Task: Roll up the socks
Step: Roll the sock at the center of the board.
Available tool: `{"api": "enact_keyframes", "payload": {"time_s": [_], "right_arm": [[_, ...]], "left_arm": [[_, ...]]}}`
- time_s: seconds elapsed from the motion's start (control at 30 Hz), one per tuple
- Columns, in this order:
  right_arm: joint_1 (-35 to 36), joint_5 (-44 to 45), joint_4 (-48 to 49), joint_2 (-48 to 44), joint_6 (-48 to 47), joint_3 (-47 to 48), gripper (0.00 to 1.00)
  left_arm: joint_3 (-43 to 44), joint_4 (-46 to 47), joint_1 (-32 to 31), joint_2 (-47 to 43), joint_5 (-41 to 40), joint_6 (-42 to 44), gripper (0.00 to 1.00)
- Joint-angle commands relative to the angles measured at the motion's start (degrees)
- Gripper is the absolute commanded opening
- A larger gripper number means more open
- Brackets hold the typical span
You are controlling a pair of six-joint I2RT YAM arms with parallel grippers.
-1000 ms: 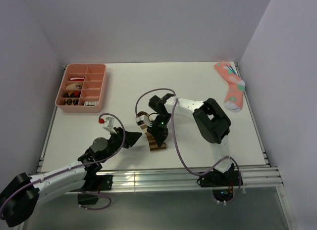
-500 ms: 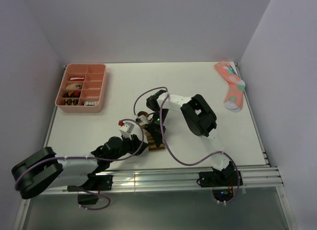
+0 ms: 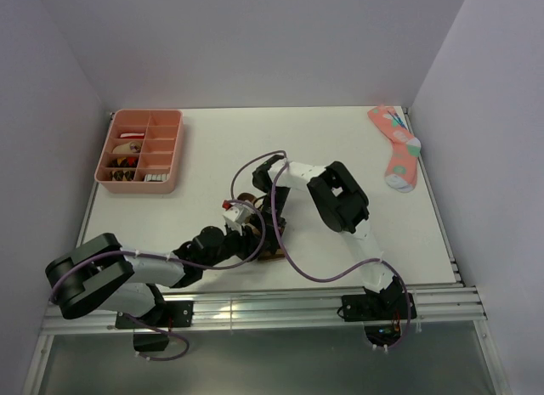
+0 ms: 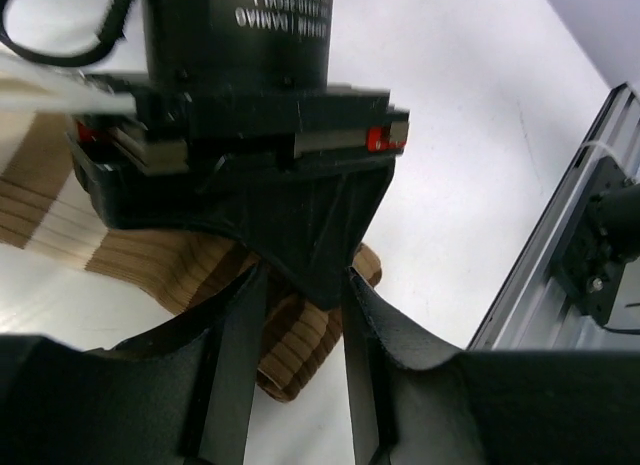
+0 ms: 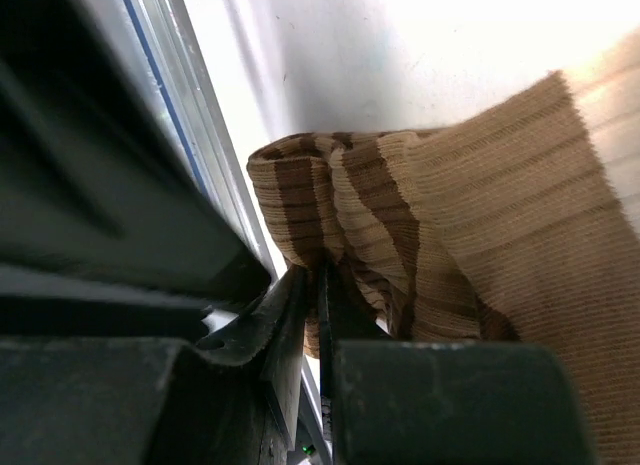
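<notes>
The brown-and-tan striped sock (image 3: 272, 252) lies bunched near the table's front edge. My right gripper (image 3: 272, 236) points down onto it, shut on a fold of its ribbed fabric (image 5: 450, 215), with the fingertips (image 5: 300, 285) pressed together. My left gripper (image 3: 256, 236) has come in from the left and is open. Its two fingers (image 4: 240, 355) stand either side of the right gripper's tip (image 4: 322, 270) and the sock's folded end (image 4: 300, 340). I cannot make out the small white striped sock for sure.
A pink compartment tray (image 3: 174, 149) with small items stands at the back left. A pink dotted sock (image 3: 398, 153) lies at the back right by the wall. The metal rail (image 3: 280, 303) runs along the front edge, close to the sock (image 4: 590, 235).
My left arm has swung right and forward until its open fingers straddle the sock end and the right gripper's tip. The right gripper has stayed shut on the sock.
</notes>
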Motion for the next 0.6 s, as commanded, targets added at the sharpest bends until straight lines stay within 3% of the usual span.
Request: {"api": "enact_keyframes", "payload": {"time_s": [0.0, 0.37, 0.57], "right_arm": [[-0.4, -0.3, -1.9, 1.6, -0.6, 2.1, 0.13], [-0.8, -0.9, -2.4, 2.2, -0.4, 2.6, 0.13], [-0.8, -0.9, -2.4, 2.1, -0.4, 2.5, 0.13]], "left_arm": [[1.7, 3.9, -0.5, 2.7, 3.3, 2.4, 0.41], [-1.3, 10.2, -0.5, 8.0, 6.3, -0.2, 0.4], [-2.5, 9.9, -0.5, 7.9, 3.0, -1.0, 0.41]]}}
